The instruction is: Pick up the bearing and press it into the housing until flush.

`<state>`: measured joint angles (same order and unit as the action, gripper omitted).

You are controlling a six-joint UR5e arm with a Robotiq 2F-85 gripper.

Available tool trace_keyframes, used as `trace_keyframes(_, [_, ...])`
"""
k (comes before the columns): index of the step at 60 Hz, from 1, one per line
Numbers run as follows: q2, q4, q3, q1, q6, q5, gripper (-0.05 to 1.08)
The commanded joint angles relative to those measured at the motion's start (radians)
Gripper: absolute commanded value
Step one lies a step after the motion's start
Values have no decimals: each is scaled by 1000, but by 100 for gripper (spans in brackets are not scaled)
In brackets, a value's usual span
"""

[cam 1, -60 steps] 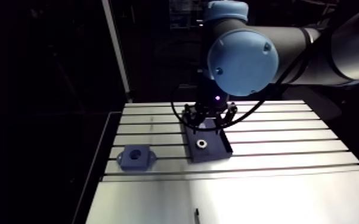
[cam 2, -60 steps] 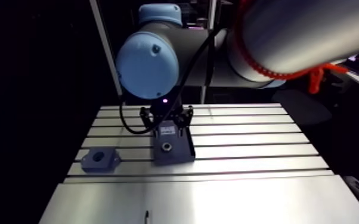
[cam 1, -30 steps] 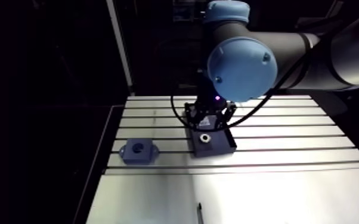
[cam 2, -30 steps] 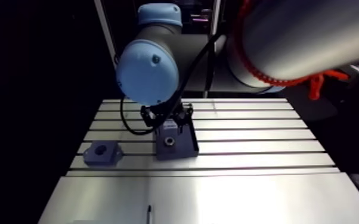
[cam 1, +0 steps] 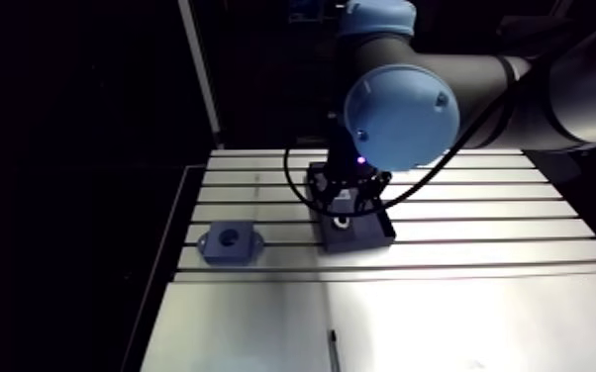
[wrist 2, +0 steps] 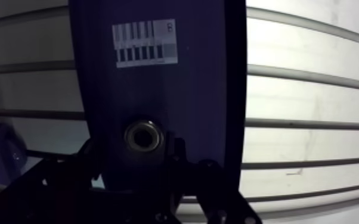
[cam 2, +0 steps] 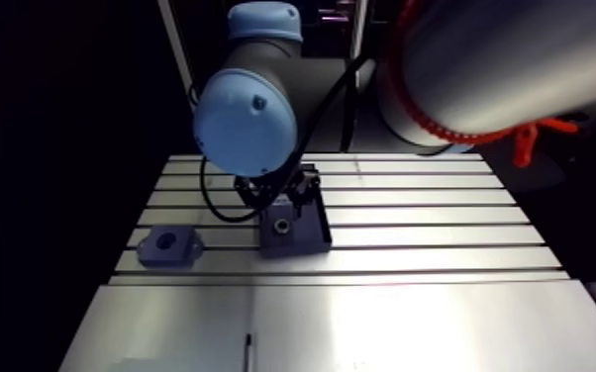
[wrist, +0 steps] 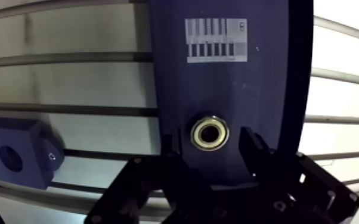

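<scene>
Bearing (wrist: 210, 132) — a small metal ring — lies flat in the dark tray (wrist: 235, 83), a little way from the tray's barcode label (wrist: 216, 40). The gripper (wrist: 209, 144) hangs right over it, spread wide and holding nothing. One of its fingers (wrist: 254, 149) stands to each side of the ring, and neither appears to touch it. The housing (wrist: 14, 157), a blue block with a round bore, sits apart on the slotted surface (wrist: 86, 77), beside the tray. The step in hand looks like the grasp. To do it well, I would centre the ring between the fingers, come down until they bracket its outer wall rather than its top edge, and close squarely — a tilted ring would likely jam at the bore instead of seating flush.
</scene>
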<state>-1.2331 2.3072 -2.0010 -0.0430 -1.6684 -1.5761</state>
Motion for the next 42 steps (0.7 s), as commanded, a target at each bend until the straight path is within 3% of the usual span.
trace_keyframes(1, [7, 1, 0, 0, 0, 0, 40])
trace_keyframes(42, [21, 2, -3, -3, -2, 0, 43])
